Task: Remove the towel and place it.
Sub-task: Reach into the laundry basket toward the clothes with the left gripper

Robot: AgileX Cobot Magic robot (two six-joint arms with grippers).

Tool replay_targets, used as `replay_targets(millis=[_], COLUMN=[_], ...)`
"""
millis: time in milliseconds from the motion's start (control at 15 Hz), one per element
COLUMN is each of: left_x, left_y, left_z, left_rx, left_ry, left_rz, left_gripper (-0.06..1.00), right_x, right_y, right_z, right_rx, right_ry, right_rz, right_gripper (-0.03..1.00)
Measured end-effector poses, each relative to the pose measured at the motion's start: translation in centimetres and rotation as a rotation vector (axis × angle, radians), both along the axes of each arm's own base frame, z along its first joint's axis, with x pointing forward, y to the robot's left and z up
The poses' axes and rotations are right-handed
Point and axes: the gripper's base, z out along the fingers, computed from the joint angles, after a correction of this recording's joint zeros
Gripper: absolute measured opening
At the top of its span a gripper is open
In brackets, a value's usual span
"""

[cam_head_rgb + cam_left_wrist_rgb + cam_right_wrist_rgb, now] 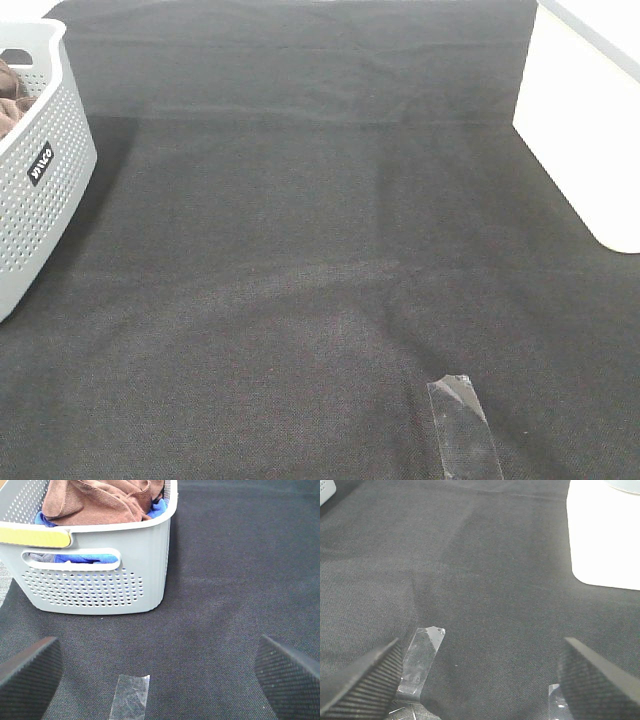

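Possibly the crumpled brown terry towel, in the grey perforated plastic basket at the high view's upper left, drags out the blue cloth beneath; left gripper and right gripper gape empty.

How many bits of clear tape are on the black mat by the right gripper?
2. One tape strip lies just inside one finger. The other strip pokes out beside the opposite finger, partly hidden. More may lie out of view.
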Motion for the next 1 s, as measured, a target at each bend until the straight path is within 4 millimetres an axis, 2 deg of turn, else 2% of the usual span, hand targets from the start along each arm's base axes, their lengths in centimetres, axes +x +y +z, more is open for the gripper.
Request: replay_targets(millis=[1000], left_x=[-0.01], left_y=[0.12], left_z=[0.00], left_rx=[0.012], left_ry=[0.001], left_rz=[0.008], left_gripper=[0.99], right_x=[0.00], right_y=[0.00], right_z=[0.00], right_rx=[0.000], right_ry=[0.000], right_rz=[0.000], right_gripper=[0.77])
